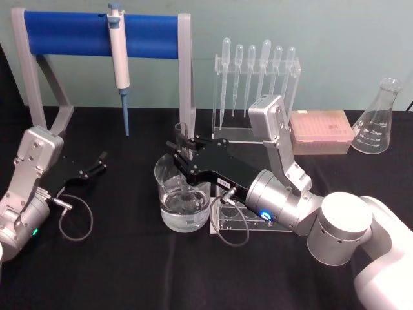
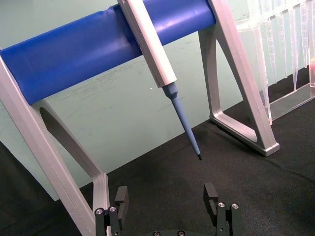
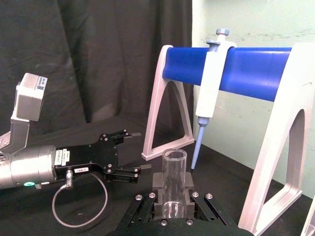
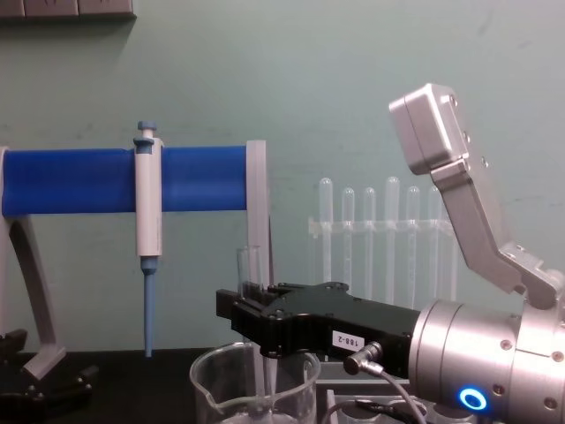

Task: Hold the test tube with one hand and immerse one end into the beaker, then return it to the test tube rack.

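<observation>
The test tube [image 1: 182, 137] stands upright in my right gripper [image 1: 186, 153], which is shut on it directly over the beaker [image 1: 166, 182]. In the chest view the test tube [image 4: 249, 265] rises above the black fingers, and its lower part reaches down inside the beaker [image 4: 210, 387]. I cannot tell whether the tip touches the water. In the right wrist view the test tube [image 3: 173, 179] sits clamped between the pads. My left gripper [image 1: 100, 161] rests open at the left of the table, away from the beaker; its fingers [image 2: 121, 197] stand wide apart.
A blue-bar stand [image 1: 84, 33] with a hanging micropipette [image 1: 119, 58] stands at the back left. A clear rack of plastic pipettes [image 1: 258, 71], a pink tip box [image 1: 321, 132] and a conical flask [image 1: 377, 119] line the back right. A clear acrylic holder [image 1: 233, 221] lies beside the beaker.
</observation>
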Motion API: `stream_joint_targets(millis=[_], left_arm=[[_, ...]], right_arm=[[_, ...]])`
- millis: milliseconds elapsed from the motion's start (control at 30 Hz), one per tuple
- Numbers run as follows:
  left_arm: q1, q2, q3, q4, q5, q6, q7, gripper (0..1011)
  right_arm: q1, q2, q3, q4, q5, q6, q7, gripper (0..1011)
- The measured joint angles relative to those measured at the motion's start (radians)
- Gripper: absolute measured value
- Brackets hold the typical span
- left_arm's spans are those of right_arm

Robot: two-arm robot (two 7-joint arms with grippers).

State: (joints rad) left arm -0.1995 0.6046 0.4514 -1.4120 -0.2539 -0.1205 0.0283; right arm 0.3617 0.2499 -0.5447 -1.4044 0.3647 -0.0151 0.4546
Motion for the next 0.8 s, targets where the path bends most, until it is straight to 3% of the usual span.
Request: stream_joint_targets(millis=[800], left_arm=[[0.000, 0.000, 0.000, 0.000, 0.000, 0.000, 0.000, 1000]], right_arm=[[0.000, 0.000, 0.000, 0.000, 0.000, 0.000, 0.000, 230]])
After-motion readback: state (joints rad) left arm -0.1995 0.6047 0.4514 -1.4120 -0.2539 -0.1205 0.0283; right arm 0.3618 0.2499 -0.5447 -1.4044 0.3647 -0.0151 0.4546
